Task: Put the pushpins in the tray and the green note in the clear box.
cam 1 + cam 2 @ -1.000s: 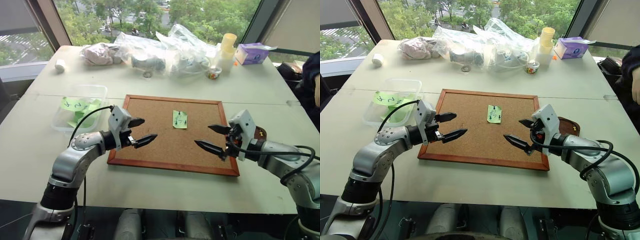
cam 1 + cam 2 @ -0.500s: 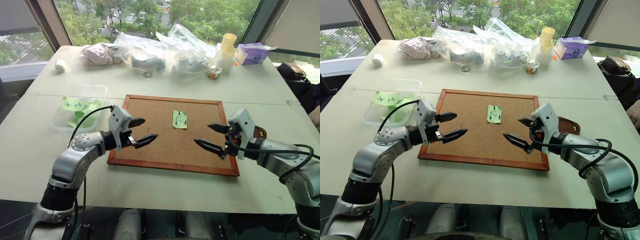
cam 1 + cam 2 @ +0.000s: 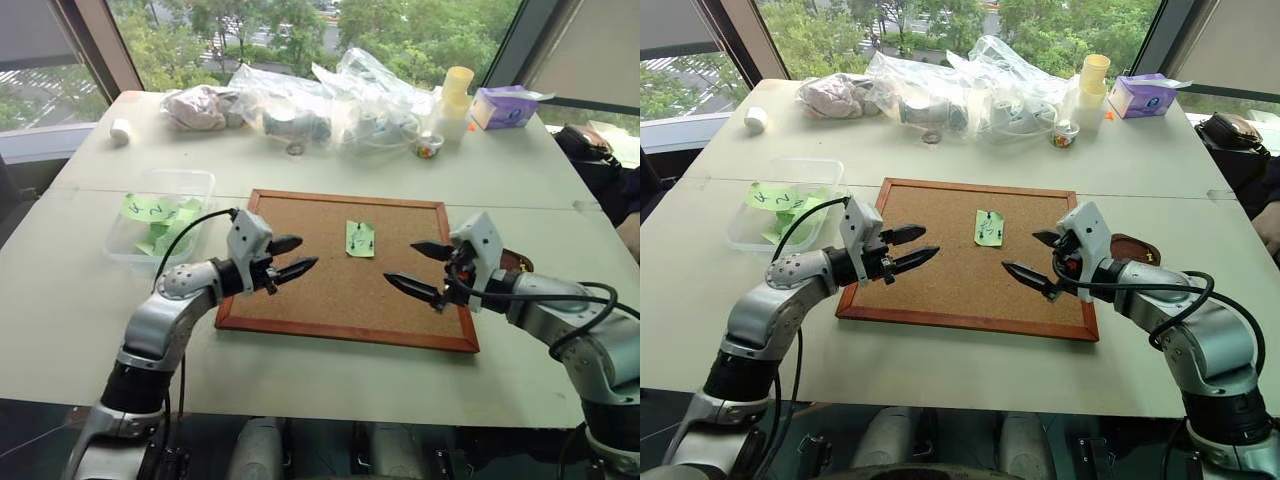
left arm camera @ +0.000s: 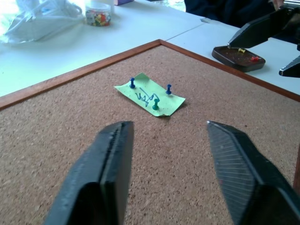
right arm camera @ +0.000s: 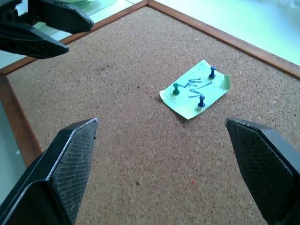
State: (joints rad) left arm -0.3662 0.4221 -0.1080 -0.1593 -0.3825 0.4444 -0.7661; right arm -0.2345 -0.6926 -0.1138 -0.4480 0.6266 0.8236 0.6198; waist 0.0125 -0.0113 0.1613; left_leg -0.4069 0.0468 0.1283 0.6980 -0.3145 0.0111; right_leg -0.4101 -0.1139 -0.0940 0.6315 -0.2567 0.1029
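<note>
a: start big. what's on the table (image 3: 300,160)?

b: the cork board (image 3: 300,290) lies flat near the front, wood frame all round. behind it, by the window, clear bags (image 3: 330,100), stacked cups (image 3: 456,90) and a purple tissue box (image 3: 505,105).

a: and the task things?

b: the clear box (image 3: 195,180) sits off the board's left edge with lime slips (image 3: 150,210) in it. the tray (image 4: 236,51) is just past the board's right edge, a yellow and a red pin already in it. the green note (image 3: 360,238) is on the board, above its middle, held by three pushpins (image 4: 155,104): two blue, one green, all still stuck in.

a: the arms?

b: both hover over the board, on either side of the note, touching nothing. the left gripper (image 3: 289,258) has its fingers at a narrow gap now; a second ago they stood clearly wider. its arm has also edged in over the board's left part, slightly nearer the note. the right gripper (image 3: 423,269) is spread wide, as before, and sits a touch further in from the right edge.

a: the note itself?

b: same place, pins unmoved. a person at the far right edge earlier is mostly gone; a dark bag (image 3: 585,145) lies there.
</note>
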